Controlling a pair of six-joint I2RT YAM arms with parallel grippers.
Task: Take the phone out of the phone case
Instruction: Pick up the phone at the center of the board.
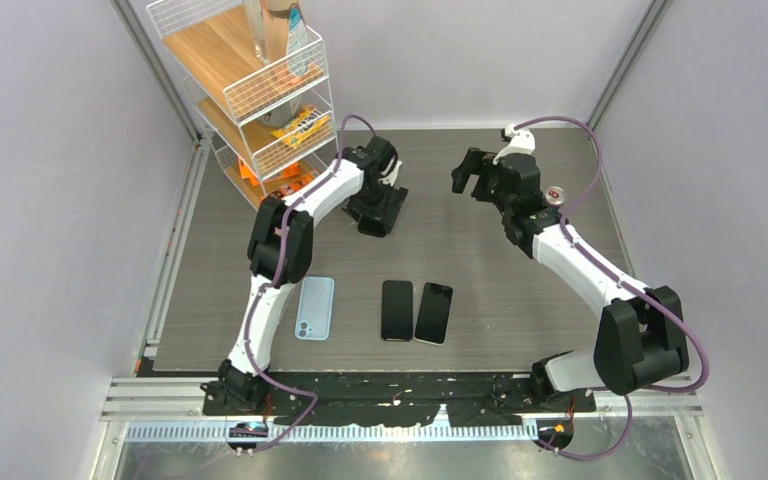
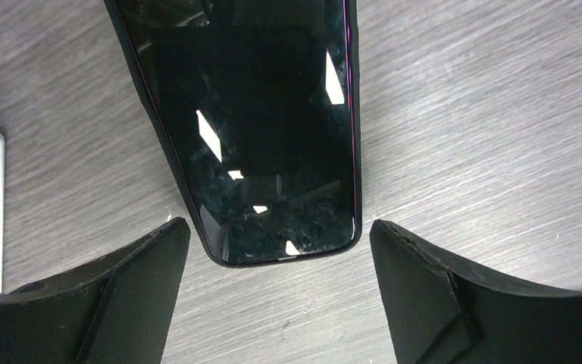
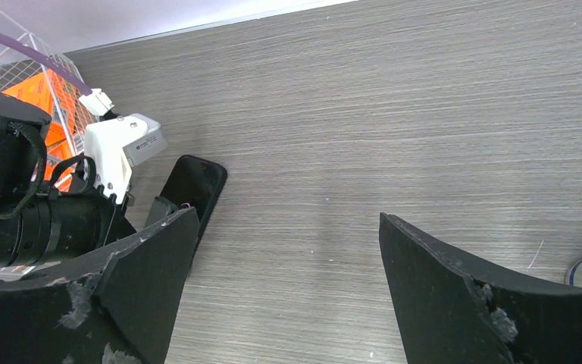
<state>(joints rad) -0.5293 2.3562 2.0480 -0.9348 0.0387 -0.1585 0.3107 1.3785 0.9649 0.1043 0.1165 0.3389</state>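
A black phone in a black case [image 2: 258,129] lies screen up on the grey table. In the left wrist view its near end sits between and just beyond my open left gripper [image 2: 279,227]; the fingertips [image 2: 168,243] stand either side and do not touch it. In the top view the left gripper [image 1: 376,212] covers most of it at the back of the table. The cased phone also shows in the right wrist view [image 3: 195,184]. My right gripper [image 1: 468,176] is open and empty above bare table [image 3: 288,220], to the right of the phone.
Two black phones [image 1: 397,310] [image 1: 434,313] lie side by side near the front. A light blue case [image 1: 315,307] lies left of them. A white wire rack [image 1: 260,90] with snack packs stands at the back left, close to the left wrist [image 3: 38,220].
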